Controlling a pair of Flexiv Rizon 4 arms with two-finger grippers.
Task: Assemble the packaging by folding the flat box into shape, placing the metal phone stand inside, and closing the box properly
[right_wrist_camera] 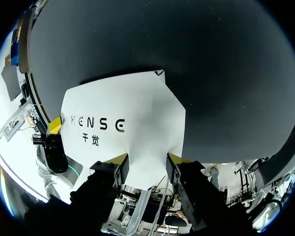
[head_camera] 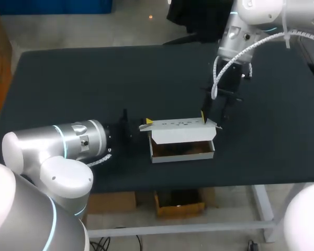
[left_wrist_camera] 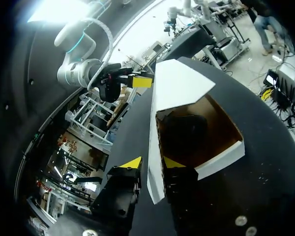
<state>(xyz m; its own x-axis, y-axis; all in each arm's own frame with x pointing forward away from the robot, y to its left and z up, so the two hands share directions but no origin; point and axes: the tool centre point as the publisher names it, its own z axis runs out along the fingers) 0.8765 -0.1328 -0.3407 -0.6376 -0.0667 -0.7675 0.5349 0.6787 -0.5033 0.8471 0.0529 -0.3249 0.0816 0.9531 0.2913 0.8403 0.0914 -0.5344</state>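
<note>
Currently: closing box (head_camera: 182, 154).
Left gripper (left_wrist_camera: 152, 164): apart, astride lid (left_wrist_camera: 177, 86).
Right gripper (right_wrist_camera: 147, 160): apart, astride lid.
Next: fold lid down.

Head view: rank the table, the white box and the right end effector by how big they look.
1. table
2. white box
3. right end effector, clearly smaller than the box

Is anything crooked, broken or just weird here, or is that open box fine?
Nothing stands out. The white box sits square on the black table, undamaged, its lid partly closed. A dark object lies inside, too shadowed to identify. The left gripper and right gripper are at opposite ends of the lid.
</note>
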